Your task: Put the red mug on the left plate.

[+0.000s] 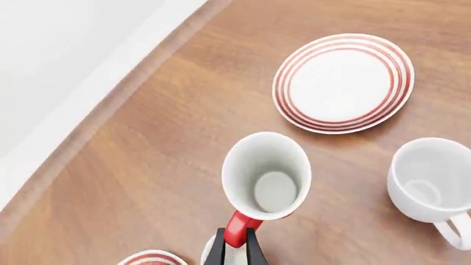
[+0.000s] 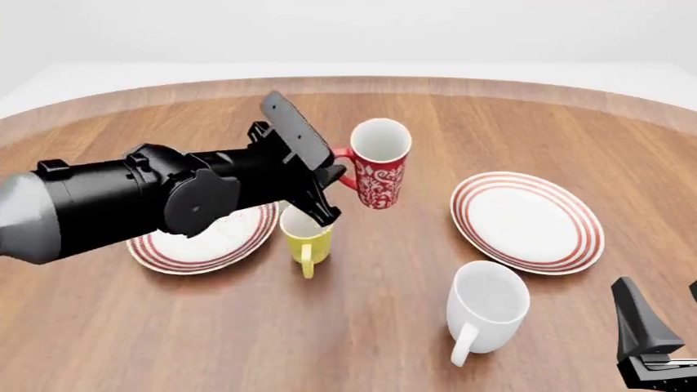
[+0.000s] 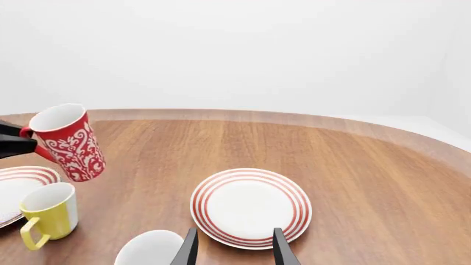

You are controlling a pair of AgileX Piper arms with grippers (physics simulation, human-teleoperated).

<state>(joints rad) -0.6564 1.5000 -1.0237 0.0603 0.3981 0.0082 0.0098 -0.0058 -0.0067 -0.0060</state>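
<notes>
Front view: left claw (image 2: 323,181) pinches red mug (image 2: 377,166) handle aloft; carry it past yellow mug (image 2: 305,235), onto left plate (image 2: 207,242). Right claw (image 3: 233,245) spread, idle.

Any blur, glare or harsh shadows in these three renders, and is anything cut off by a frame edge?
Front view: sharp, even light, soft shadows; the left arm hides part of the left plate.
Left wrist view: crisp, no glare; the red mug is seen from above, the white mug cropped.
Right wrist view: clean; the right pincer is cropped by the frame edge.
</notes>
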